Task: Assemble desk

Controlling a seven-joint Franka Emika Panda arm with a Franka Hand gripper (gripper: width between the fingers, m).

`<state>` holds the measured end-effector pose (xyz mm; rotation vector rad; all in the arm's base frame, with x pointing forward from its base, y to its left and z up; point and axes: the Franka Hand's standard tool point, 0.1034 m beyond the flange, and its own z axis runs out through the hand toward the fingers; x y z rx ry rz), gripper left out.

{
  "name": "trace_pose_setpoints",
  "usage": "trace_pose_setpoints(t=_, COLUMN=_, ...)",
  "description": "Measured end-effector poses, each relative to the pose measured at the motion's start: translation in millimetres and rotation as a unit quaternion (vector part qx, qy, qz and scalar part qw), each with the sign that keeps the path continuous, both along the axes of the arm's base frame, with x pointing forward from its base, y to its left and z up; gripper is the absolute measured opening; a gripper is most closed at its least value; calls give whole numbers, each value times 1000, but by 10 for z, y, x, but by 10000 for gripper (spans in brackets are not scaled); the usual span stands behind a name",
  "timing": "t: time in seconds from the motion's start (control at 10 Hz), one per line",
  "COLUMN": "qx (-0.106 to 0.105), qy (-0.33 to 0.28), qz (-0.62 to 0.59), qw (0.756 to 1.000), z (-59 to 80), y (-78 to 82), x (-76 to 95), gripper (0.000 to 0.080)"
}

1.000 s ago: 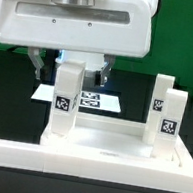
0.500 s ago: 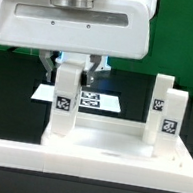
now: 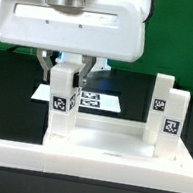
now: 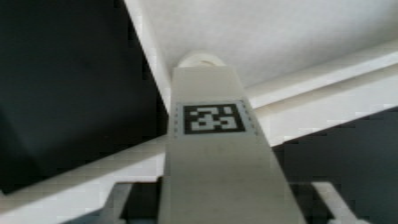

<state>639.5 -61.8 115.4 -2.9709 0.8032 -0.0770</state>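
Note:
The white desk top (image 3: 107, 145) lies flat with its sockets facing up. A square white leg (image 3: 59, 114) with tags stands upright at its corner on the exterior view's left. My gripper (image 3: 67, 78) comes down from above, and its fingers (image 3: 53, 69) press both sides of this leg's upper end. Two more tagged legs (image 3: 169, 120) stand at the corners on the exterior view's right. In the wrist view the held leg (image 4: 217, 150) runs straight out from between my gripper's (image 4: 228, 208) fingers down to the desk top (image 4: 329, 60).
A long white rail (image 3: 73, 168) runs along the front of the desk top. The marker board (image 3: 102, 101) lies on the black table behind the held leg.
The fingers have closed in from either side onto the leg's top. The gripper has shifted slightly towards the exterior view's left, and the leg has turned a little with it.

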Motion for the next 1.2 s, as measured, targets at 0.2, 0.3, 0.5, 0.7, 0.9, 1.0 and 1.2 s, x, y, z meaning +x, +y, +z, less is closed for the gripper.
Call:
trace_pose_setpoints(t=0.2, qx=-3, qy=-18, qz=-109, qw=994, z=-8, y=-40, x=5, gripper=290)
trace_pose_setpoints(t=0.3, qx=8, qy=-25, qz=-171, qw=985, z=-2, y=-66, x=22, gripper=290)
trace_pose_setpoints(t=0.5, qx=18, qy=-20, qz=-268, qw=963, z=3, y=-69, x=-11, gripper=291)
trace_pose_setpoints(t=0.7, qx=24, qy=-18, qz=-348, qw=937, z=-3, y=-77, x=-34, gripper=291)
trace_pose_setpoints(t=0.9, qx=26, qy=-13, qz=-411, qw=911, z=-1, y=-62, x=-47, gripper=291)
trace_pose_setpoints(t=1.0, qx=28, qy=-9, qz=-453, qw=891, z=1, y=-49, x=-57, gripper=292)
trace_pose_setpoints(t=1.2, qx=32, qy=0, qz=-505, qw=863, z=7, y=-9, x=-66, gripper=292)
